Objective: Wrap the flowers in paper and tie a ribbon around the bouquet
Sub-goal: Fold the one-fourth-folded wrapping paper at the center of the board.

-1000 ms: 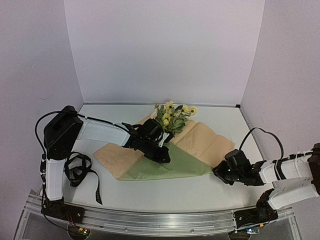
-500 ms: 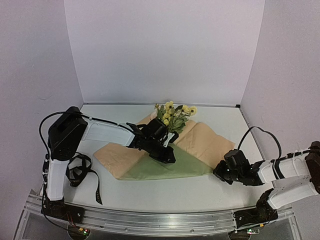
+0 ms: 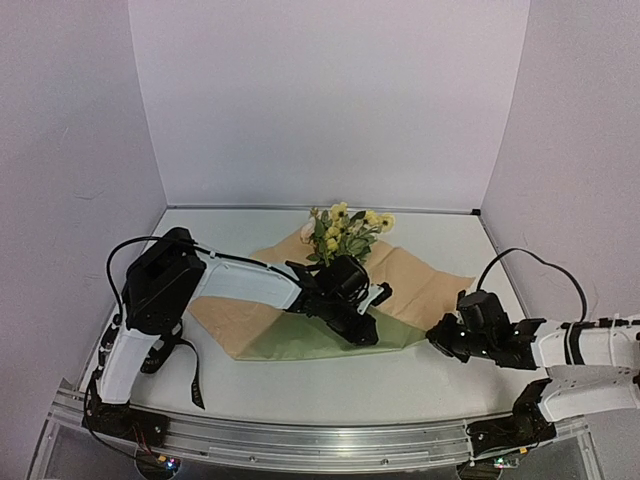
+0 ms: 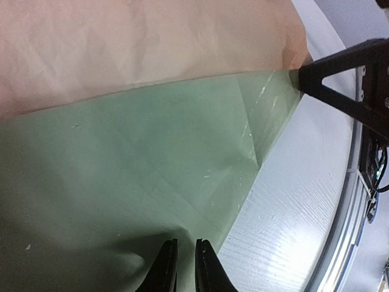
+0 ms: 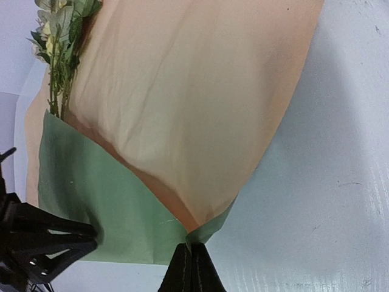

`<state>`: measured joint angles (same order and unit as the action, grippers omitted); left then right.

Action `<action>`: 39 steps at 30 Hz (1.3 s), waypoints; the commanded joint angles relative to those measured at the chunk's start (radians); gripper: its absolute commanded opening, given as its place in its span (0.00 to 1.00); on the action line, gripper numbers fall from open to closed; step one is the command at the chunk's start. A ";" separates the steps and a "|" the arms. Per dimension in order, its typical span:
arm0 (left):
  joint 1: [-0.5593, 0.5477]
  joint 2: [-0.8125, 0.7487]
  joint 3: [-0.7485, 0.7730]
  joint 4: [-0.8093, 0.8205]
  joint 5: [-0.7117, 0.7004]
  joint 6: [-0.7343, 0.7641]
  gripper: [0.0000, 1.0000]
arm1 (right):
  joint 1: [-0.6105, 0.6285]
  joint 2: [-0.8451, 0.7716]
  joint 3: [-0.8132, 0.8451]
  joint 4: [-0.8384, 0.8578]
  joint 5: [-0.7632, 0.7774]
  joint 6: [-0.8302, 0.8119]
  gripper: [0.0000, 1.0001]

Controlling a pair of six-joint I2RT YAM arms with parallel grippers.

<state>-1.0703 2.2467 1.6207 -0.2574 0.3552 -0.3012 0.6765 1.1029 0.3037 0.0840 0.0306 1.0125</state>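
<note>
The paper [image 3: 300, 340] lies across the table, its olive-green face folded over the tan one. The flowers [image 3: 345, 228] poke out at its far edge, stems [image 5: 58, 91] running under the green flap. My left gripper [image 3: 368, 330] lies low on the green flap near its front edge. Its jaws [image 4: 185, 241] are almost together, with puckered green paper in the narrow gap. My right gripper [image 3: 437, 337] is shut on the paper's right corner [image 5: 200, 228], where the green and tan layers meet. The black ribbon [image 3: 190, 375] lies looped at the front left, partly behind the left arm.
An aluminium rail [image 3: 320, 440] runs along the table's near edge. White walls close in the back and both sides. A strip of bare white tabletop [image 3: 330, 385] separates the paper from the rail. In the left wrist view the right gripper [image 4: 340, 79] shows at the paper's corner.
My left gripper slid right along the green flap. The right gripper closed on the paper's right corner and the right tan flap's outer edge is now slightly raised.
</note>
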 commanded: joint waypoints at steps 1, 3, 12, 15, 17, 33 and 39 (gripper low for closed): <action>-0.041 0.034 0.070 -0.037 -0.054 0.090 0.13 | 0.000 -0.056 0.057 -0.101 -0.014 -0.027 0.00; -0.049 0.042 0.073 -0.040 -0.076 0.100 0.13 | 0.001 -0.071 0.063 -0.137 -0.016 -0.029 0.00; -0.062 0.072 0.070 -0.060 -0.134 0.135 0.13 | 0.004 -0.097 0.096 -0.183 -0.084 -0.065 0.00; -0.066 0.080 0.070 -0.063 -0.141 0.136 0.13 | 0.011 -0.098 0.138 -0.208 -0.123 -0.100 0.00; -0.065 0.081 0.065 -0.060 -0.146 0.131 0.13 | 0.021 -0.098 0.164 -0.221 -0.140 -0.120 0.00; -0.052 -0.037 -0.057 0.043 -0.092 0.098 0.13 | 0.064 -0.087 0.277 -0.394 -0.107 -0.265 0.00; 0.015 -0.134 -0.113 0.167 -0.026 0.089 0.13 | 0.069 -0.088 0.255 -0.413 -0.111 -0.267 0.00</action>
<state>-1.1113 2.2214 1.5235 -0.1889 0.2839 -0.2081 0.7369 1.0229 0.5457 -0.2993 -0.0948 0.7681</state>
